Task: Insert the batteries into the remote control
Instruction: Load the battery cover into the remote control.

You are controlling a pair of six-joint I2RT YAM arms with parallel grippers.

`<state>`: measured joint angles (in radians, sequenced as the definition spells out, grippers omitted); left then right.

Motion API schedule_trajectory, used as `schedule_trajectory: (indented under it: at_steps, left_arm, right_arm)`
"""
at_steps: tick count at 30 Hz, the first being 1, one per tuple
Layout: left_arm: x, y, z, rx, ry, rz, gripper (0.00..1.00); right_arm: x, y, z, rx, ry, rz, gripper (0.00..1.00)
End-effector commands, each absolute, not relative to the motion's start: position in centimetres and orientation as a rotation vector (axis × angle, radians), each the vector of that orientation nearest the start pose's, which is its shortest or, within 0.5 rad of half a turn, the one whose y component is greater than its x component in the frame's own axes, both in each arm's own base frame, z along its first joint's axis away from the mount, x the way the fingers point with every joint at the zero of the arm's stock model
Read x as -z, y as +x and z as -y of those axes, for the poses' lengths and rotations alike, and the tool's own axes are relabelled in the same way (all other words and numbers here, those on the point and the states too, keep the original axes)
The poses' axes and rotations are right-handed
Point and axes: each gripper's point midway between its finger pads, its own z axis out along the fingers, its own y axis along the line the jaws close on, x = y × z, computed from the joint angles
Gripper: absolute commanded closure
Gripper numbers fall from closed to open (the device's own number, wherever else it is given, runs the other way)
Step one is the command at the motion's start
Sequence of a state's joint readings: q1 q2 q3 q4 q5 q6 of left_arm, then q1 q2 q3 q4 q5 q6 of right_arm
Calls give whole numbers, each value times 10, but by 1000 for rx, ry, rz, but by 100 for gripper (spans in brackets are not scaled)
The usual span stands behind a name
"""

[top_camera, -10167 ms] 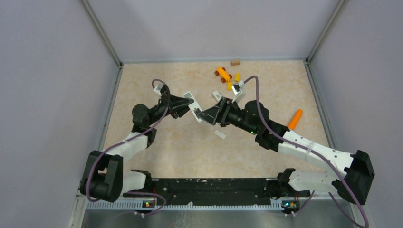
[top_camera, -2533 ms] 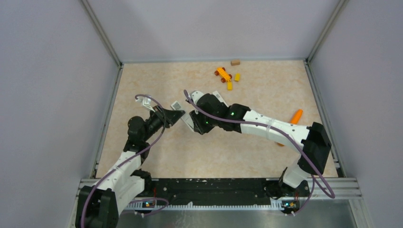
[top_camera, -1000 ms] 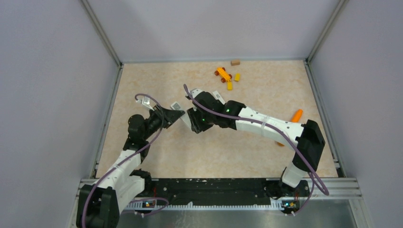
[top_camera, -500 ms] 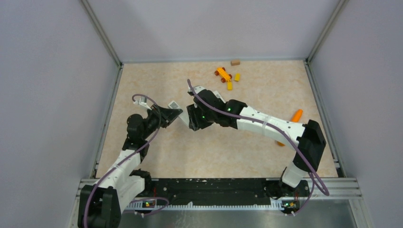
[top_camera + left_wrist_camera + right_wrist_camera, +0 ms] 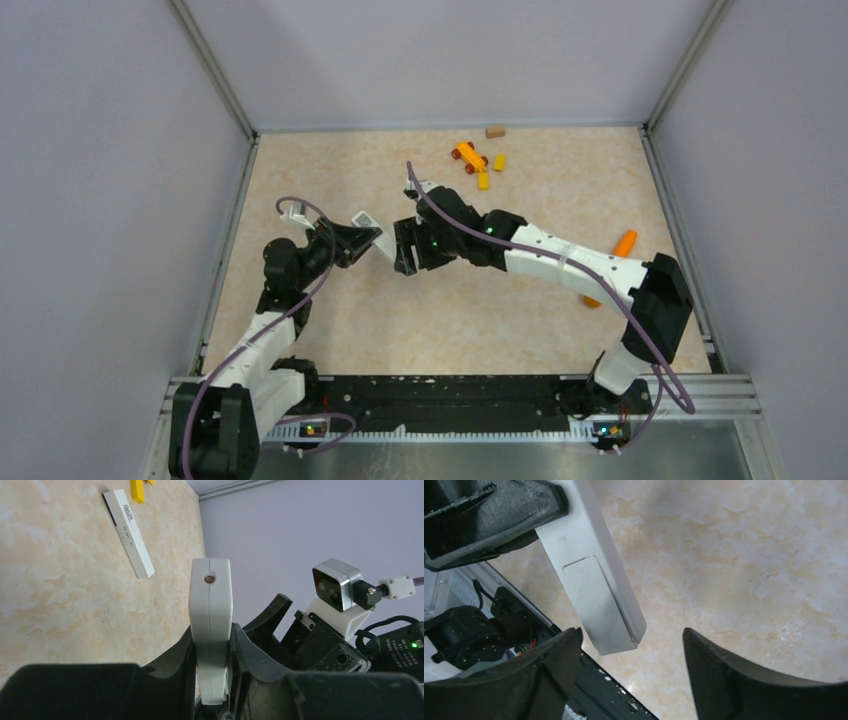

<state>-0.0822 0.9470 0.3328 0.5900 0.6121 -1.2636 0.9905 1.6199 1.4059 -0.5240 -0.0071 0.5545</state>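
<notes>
One slim, plain white remote control

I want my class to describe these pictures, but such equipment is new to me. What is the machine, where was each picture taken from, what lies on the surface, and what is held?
Two robot arms are bolted at a table's edge, each ending in a two-finger gripper. One picture looks down from above; the other two come from a camera on each wrist. The left gripper is shut on the white remote control. The right gripper is open, its fingers either side of the remote's free end. On the table lie an orange toy car, yellow bricks, a wooden block, an orange carrot-like piece and a white strip.
</notes>
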Motion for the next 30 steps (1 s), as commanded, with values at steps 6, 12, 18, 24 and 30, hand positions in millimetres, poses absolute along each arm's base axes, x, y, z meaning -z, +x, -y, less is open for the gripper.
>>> schedule_trajectory:
  at_steps: [6, 12, 18, 24, 30]
  left_arm:
    - [-252, 283, 154, 1523, -444, -1643, 100]
    - [-261, 281, 154, 1557, -443, -1622, 100]
    - [-277, 275, 156, 1637, -447, -1569, 100]
    - [-295, 269, 158, 1722, -430, -1515, 100]
    - [-302, 268, 157, 1741, -436, -1492, 100]
  right_arm:
    - [-253, 228, -368, -1040, -337, -2183, 6]
    - [-265, 224, -372, -1244, -169, -2115, 1]
    - [-273, 225, -388, -1545, 120, -2027, 15]
    - [-289, 229, -397, -1654, 181, -1963, 15]
    - [-279, 230, -406, -1677, 197, -2004, 18]
